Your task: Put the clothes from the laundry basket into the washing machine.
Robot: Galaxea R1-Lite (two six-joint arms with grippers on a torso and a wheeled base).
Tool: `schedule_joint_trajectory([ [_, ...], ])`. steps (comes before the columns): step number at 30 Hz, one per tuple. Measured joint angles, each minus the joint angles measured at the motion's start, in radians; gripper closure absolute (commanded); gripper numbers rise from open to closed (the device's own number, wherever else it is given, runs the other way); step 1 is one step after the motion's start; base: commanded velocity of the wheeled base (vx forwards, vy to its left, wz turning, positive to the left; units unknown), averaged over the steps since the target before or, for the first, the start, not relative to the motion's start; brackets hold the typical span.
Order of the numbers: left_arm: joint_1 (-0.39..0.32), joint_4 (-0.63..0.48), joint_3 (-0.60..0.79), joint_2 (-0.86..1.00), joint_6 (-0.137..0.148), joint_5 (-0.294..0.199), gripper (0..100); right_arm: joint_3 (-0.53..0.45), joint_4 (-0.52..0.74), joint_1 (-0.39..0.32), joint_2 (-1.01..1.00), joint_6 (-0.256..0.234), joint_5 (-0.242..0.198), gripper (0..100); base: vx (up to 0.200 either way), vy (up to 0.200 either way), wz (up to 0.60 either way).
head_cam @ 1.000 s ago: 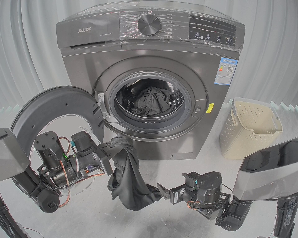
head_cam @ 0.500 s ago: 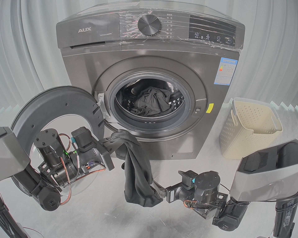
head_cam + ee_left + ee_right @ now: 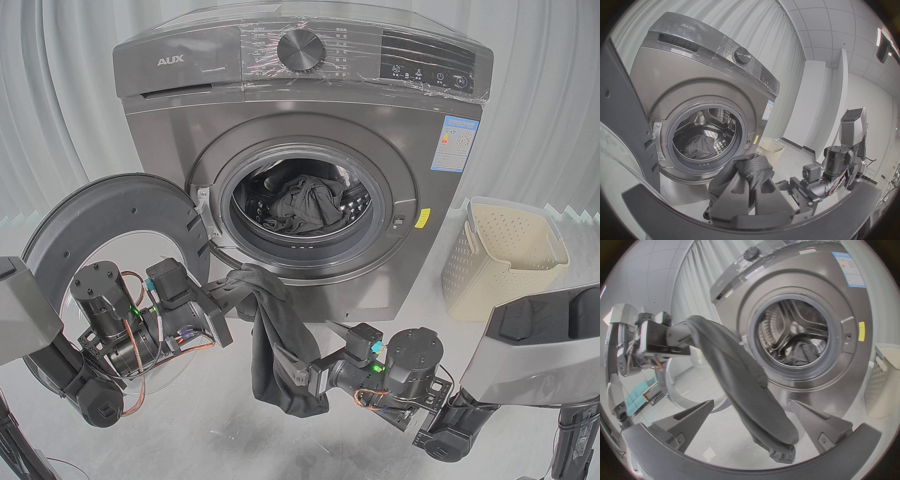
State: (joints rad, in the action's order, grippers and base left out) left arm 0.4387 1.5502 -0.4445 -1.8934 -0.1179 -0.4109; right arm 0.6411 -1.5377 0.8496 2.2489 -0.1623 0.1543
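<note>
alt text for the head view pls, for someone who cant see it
The left gripper holds a dark garment by its top, hanging before the open washing machine, while the open right gripper straddles its lower part. Dark clothes lie inside the machine; a cream laundry basket stands to its right.

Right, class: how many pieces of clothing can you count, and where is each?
2. One garment lies in the washing machine drum. The other garment hangs from the left gripper in front of the machine, between the right gripper's open fingers. The laundry basket may hide more.
</note>
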Motion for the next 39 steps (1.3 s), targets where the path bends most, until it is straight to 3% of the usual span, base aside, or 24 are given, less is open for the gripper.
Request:
schedule_joint_trajectory([
  [4, 0.0, 0.0, 0.0, -0.001, 0.0, 0.0, 100, 0.025, -0.003, 0.024, -0.008, 0.001, -0.032, 0, 0.0, 0.0, 0.0],
  [10, 0.0, 0.0, 0.001, -0.001, 0.0, 0.0, 100, 0.105, 0.011, 0.027, -0.003, 0.02, -0.047, 0, 0.0, 0.0, 0.0],
  [19, 0.0, 0.0, 0.008, 0.001, 0.0, -0.002, 100, 0.243, 0.048, -0.054, 0.052, 0.049, -0.053, 0, 0.0, 0.0, 0.0],
  [32, 0.0, 0.0, 0.01, 0.004, 0.0, -0.002, 100, 0.278, 0.048, -0.056, 0.098, 0.054, -0.05, 0, 0.0, 0.0, 0.0],
  [33, 0.0, 0.0, 0.01, 0.004, 0.0, -0.002, 100, 0.283, 0.048, -0.056, 0.103, 0.056, -0.05, 100, 0.0, 0.0, 0.0],
  [39, 0.0, 0.0, 0.012, 0.005, 0.0, -0.002, 100, 0.325, 0.034, -0.056, 0.135, 0.059, -0.05, 100, 0.0, 0.0, 0.0],
])
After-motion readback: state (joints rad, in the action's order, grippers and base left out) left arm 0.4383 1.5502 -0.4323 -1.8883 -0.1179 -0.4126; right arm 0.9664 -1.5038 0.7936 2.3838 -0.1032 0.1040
